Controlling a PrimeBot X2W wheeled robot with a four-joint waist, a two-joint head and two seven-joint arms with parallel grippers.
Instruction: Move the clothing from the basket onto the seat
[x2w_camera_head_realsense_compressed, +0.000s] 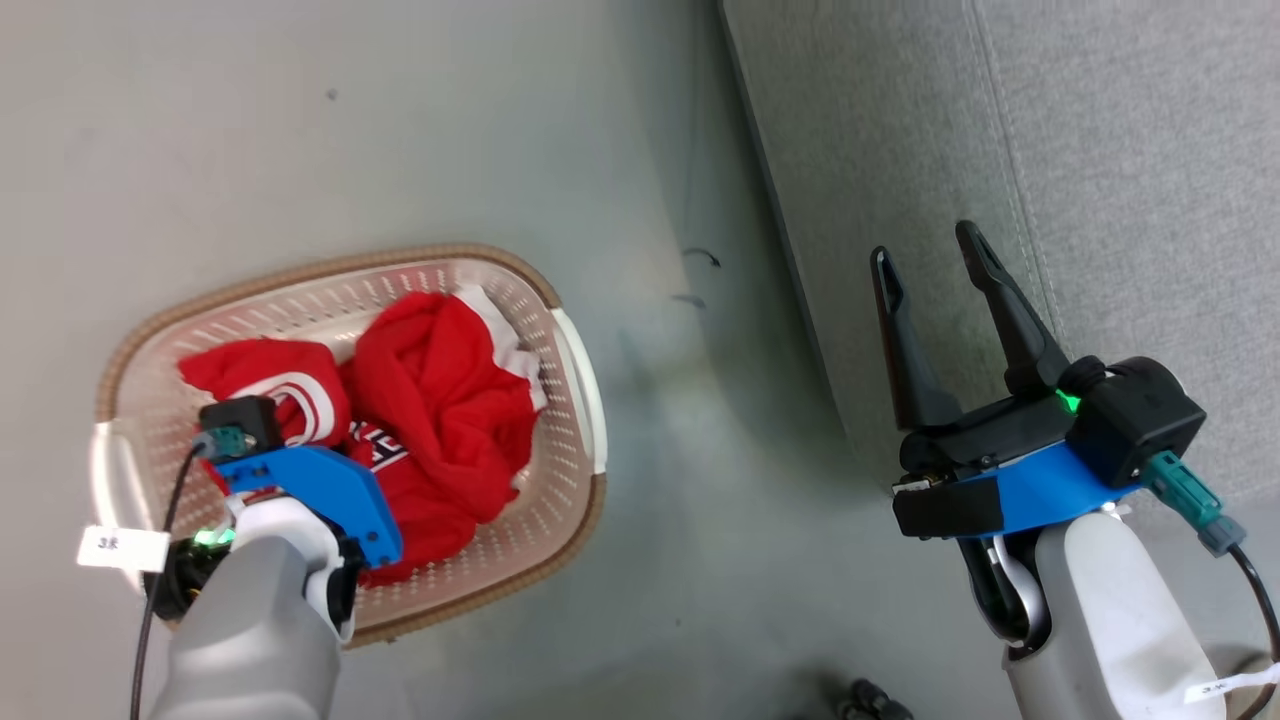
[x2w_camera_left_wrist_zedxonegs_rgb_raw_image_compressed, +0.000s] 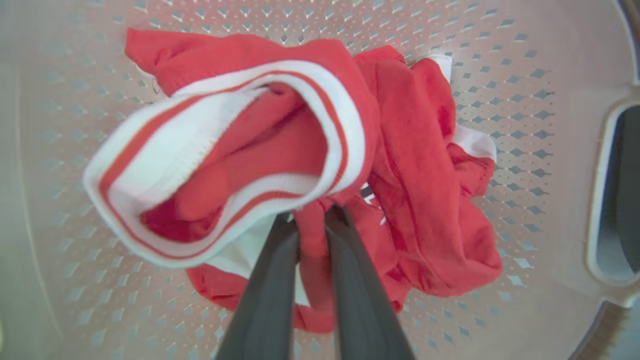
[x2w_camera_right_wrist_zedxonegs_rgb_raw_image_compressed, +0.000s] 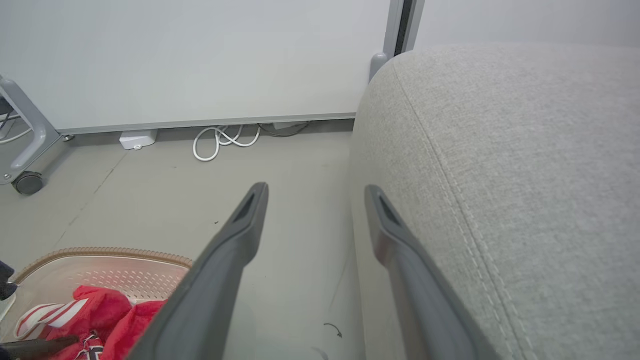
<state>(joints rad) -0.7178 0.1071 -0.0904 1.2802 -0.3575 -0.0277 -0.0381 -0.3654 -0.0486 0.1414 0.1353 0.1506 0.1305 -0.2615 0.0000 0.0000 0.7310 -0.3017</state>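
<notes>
basket (x2w_camera_head_realsense_compressed: 330, 262) sits on the floor (x2w_camera_head_realsense_compressed: 300, 120) at left, apart from the seat (x2w_camera_head_realsense_compressed: 1150, 200) at right, with a strip of floor between them. All the clothing (x2w_camera_head_realsense_compressed: 440, 400) we see is in the basket: two red pieces, bunched and touching. The striped jersey (x2w_camera_left_wrist_zedxonegs_rgb_raw_image_compressed: 225, 165) is on the left side, its white-and-red banded opening gaping toward the left wrist camera. The plainer red piece (x2w_camera_head_realsense_compressed: 455, 370) is on the right, with its white trim against the far-right basket wall. Some lettering shows between the two, and we can't read it. The left gripper (x2w_camera_left_wrist_zedxonegs_rgb_raw_image_compressed: 313, 220) is down inside the basket at the near side of the pile, fingers almost together and pinching a fold of red fabric just under the banded opening. The right gripper (x2w_camera_head_realsense_compressed: 925, 245) hangs over the seat's left edge, fingers spread wide and holding nothing. In the right wrist view we see a white cable coil (x2w_camera_right_wrist_zedxonegs_rgb_raw_image_compressed: 220, 142) on the floor by the far wall.
</notes>
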